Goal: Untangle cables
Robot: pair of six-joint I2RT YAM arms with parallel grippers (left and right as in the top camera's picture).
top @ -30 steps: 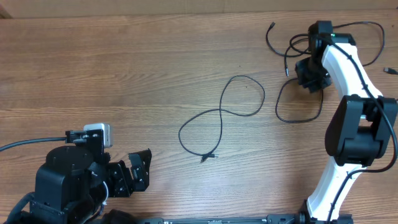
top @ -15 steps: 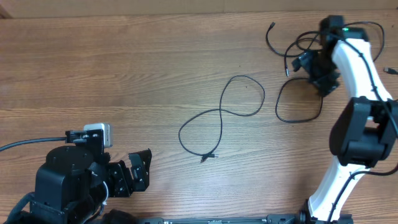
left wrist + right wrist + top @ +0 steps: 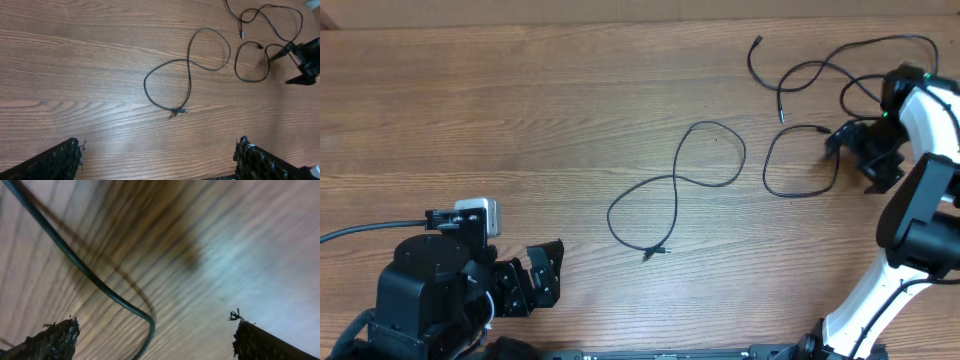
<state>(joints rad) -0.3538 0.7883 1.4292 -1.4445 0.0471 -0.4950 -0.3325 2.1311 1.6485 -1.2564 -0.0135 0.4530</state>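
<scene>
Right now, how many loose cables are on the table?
3 cables: one mid-table, one looped beside the right fingers, one at the top right; crossing strands there may hide another.

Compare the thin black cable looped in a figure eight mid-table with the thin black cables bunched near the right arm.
The thin black figure-eight cable lies alone, crossing only itself; the thin black bunched cables cross one another. The figure-eight cable has no gripper near it; the bunched cables reach the open right gripper, one strand passing between its fingers. Both are thin, black cords on the wooden table.
</scene>
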